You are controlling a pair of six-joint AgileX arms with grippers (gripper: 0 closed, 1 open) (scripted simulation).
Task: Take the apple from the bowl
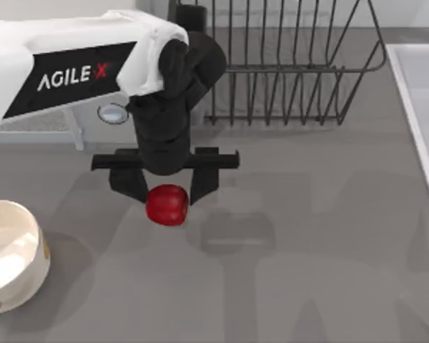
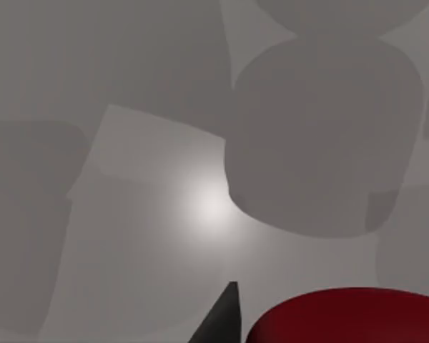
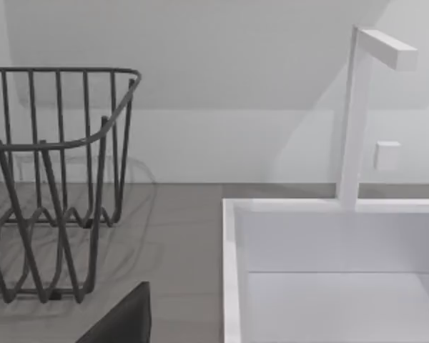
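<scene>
Left pincer (image 1: 166,191) clamped on apple (image 1: 166,205), right of bowl (image 1: 11,257), arm lettered "AGILE X"

Top cam overhead; L wrist cam close over apple (image 2: 350,316).

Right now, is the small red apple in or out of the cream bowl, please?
Out: the apple sits between the left gripper's fingers, apart from the bowl.

Wire rack (image 1: 293,64), white sink (image 3: 329,271), faucet (image 3: 357,114)
</scene>
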